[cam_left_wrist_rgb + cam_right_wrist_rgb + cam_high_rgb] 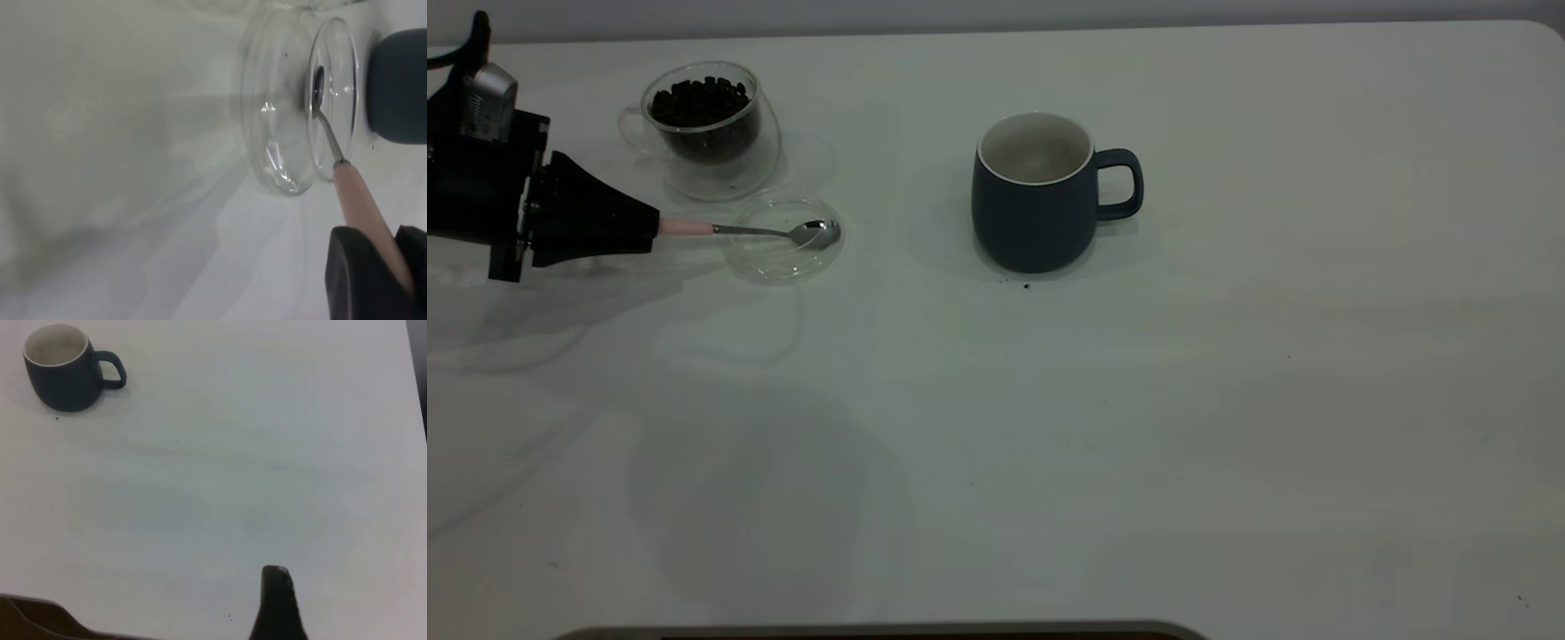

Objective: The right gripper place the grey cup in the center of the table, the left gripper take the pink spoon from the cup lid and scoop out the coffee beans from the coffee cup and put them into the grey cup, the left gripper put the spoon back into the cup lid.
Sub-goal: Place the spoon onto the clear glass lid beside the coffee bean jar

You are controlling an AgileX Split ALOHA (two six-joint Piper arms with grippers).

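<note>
One white table (1227, 427) holds a grey cup (1036, 200). The left gripper (645, 228) pinches the pink spoon (765, 231), whose bowl rests in the clear lid (783, 258).

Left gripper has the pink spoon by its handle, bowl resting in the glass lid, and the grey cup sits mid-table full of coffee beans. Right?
Not quite. The exterior view shows the grey cup empty; the beans are in the glass coffee cup. The left gripper does hold the pink spoon, bowl in the lid.

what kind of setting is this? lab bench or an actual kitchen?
Most likely a lab tabletop, not a kitchen: a bare white table holding only staged props, namely a glass coffee cup of beans, a grey cup and a cup lid, where the left end effector grips a pink spoon.
</note>
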